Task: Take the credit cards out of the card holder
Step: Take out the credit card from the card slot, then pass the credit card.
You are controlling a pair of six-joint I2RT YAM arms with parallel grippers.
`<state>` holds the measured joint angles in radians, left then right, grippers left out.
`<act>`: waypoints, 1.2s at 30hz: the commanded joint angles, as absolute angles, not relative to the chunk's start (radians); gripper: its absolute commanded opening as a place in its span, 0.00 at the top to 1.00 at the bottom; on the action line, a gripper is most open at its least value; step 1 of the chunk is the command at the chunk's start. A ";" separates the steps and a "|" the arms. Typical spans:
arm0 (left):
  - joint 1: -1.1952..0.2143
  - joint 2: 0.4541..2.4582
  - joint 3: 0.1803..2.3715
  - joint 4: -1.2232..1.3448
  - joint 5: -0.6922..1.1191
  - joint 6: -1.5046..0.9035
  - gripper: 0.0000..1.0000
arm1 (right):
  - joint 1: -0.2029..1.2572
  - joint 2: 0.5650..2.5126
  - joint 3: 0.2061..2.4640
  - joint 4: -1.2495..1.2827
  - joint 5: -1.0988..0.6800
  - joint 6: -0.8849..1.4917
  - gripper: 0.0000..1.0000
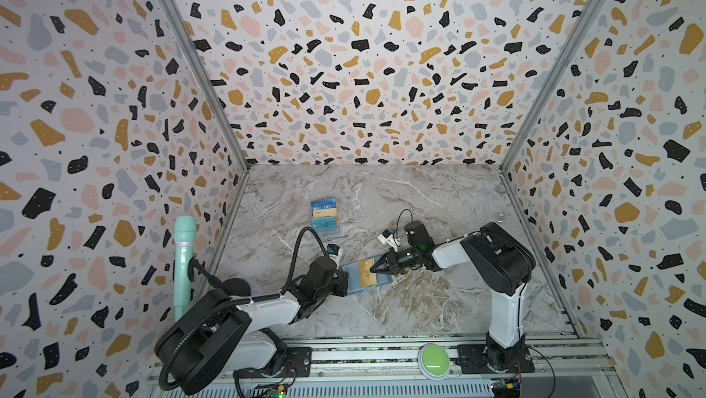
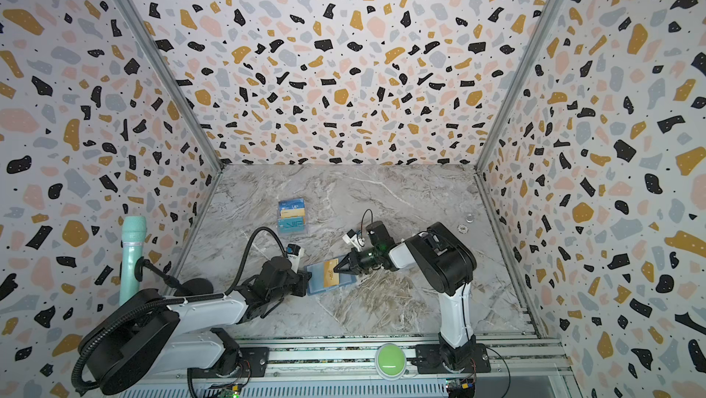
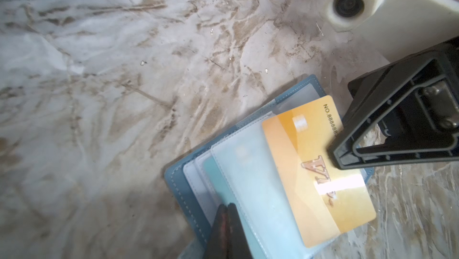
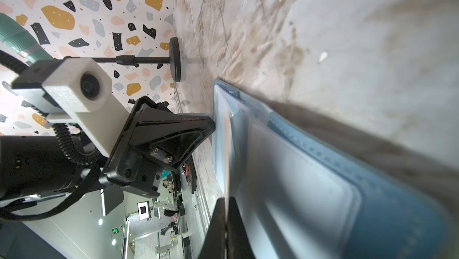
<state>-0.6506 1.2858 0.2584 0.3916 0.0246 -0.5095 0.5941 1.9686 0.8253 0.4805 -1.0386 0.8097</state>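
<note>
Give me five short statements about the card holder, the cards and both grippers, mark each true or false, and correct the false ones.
1. The card holder lies open on the marble table. True.
2. The right gripper is shut on the edge of a gold card. True.
3. The gold card lies on the bare table, clear of the holder. False: it lies over the holder, partly under a clear sleeve.
4. The left gripper is open above the clear case. False: it is shut on the card holder's sleeves at the side opposite the right gripper.
5. The clear case of cards sits farther back on the table, apart from both grippers. True.
</note>
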 commanded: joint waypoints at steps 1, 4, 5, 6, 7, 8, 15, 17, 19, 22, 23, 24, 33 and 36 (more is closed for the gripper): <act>-0.646 1.284 0.231 0.347 0.009 -0.508 1.00 | 0.584 1.918 0.858 0.397 -1.022 0.744 0.97; -0.646 1.282 0.230 0.347 0.010 -0.508 1.00 | 0.574 1.905 0.869 0.328 -1.007 0.697 0.97; -0.646 1.282 0.230 0.347 0.009 -0.509 1.00 | 0.571 1.900 0.878 0.292 -0.998 0.672 0.98; -0.646 1.281 0.230 0.347 0.008 -0.508 1.00 | 0.567 1.893 0.885 0.254 -0.989 0.648 0.98; -0.645 1.280 0.230 0.347 0.008 -0.509 1.00 | 0.564 1.884 0.891 0.226 -0.982 0.628 0.98; -0.646 1.280 0.229 0.347 0.008 -0.509 1.00 | 0.559 1.875 0.898 0.197 -0.973 0.610 0.98; -0.646 1.281 0.232 0.350 0.005 -0.507 1.00 | 0.540 1.805 0.958 -0.009 -0.910 0.467 0.98; -0.646 1.279 0.235 0.346 0.005 -0.506 1.00 | 0.541 1.790 0.976 -0.055 -0.898 0.438 0.98; -0.646 1.275 0.242 0.338 0.005 -0.503 1.00 | 0.541 1.776 0.994 -0.101 -0.878 0.400 0.99; -0.646 1.264 0.267 0.319 0.019 -0.489 1.00 | 0.540 1.743 1.038 -0.205 -0.816 0.314 1.00; -0.646 1.258 0.282 0.310 0.031 -0.482 1.00 | 0.540 1.728 1.055 -0.245 -0.770 0.286 1.00; -0.646 1.251 0.297 0.297 0.041 -0.472 1.00 | 0.541 1.716 1.070 -0.282 -0.731 0.260 1.00; -0.644 1.173 0.545 0.053 0.232 -0.211 0.53 | 0.557 1.504 1.086 -0.444 -0.567 0.038 1.00; -0.643 1.188 0.650 -0.033 0.299 -0.133 0.53 | 0.567 1.436 1.065 -0.467 -0.568 -0.017 1.00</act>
<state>-0.6498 1.1904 0.5743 0.0788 0.2039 -0.2615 0.5526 1.5017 1.0801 -0.3897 -0.6010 0.0902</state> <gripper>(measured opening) 0.471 0.049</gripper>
